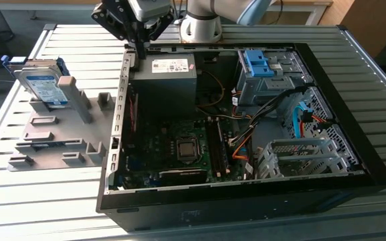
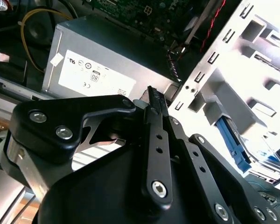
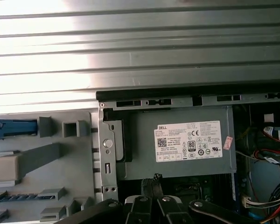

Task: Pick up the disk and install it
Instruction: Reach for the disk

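**Operator:** Where is my claw?

**Describer:** Your claw (image 1: 142, 50) hangs over the open computer case (image 1: 247, 213). It is at the case corner nearest the table's far edge, on the exterior view's left. Just under it sits the dark grey power supply (image 1: 166, 75).

**Operator:** Are its fingers apart or together?

**Describer:** Together. In both wrist views your two black fingers (image 3: 147, 184) meet tip to tip with nothing held between them. The power supply's white sticker (image 3: 189, 141) lies just beyond the tips.

**Operator:** And the disk?

**Describer:** The disk (image 1: 43, 86) is well apart from your claw. It is silver, with a white-and-blue label and a blue frame. It stands on edge in a grey holder plate (image 1: 59, 133) that lies beside the case, near the edge of the table (image 1: 45, 201) on the exterior view's left.

**Operator:** What is inside the case?

**Describer:** A green circuit board (image 1: 179, 150) lies flat on the case floor. A blue-topped drive cage (image 1: 260, 70) sits towards the table's far edge. A silver metal cage (image 1: 300, 158) sits towards the near edge, on the exterior view's right.
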### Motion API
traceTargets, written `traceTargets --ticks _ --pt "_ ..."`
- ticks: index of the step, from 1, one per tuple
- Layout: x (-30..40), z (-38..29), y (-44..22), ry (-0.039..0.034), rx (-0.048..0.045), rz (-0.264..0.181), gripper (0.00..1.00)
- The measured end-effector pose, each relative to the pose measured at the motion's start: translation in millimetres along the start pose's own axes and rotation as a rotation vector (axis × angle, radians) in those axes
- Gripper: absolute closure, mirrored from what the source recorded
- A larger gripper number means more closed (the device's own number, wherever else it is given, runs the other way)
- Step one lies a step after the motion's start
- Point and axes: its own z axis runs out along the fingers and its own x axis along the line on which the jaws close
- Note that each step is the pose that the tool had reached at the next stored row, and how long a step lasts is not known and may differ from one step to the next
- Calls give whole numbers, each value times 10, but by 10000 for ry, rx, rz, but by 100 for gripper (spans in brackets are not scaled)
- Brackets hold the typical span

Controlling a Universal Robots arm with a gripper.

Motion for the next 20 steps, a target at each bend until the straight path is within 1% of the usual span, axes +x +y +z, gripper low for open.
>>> traceTargets --ticks 9,20 --pt "144 6 -9 0 0 0 89" --pt "254 16 -5 1 1 1 89"
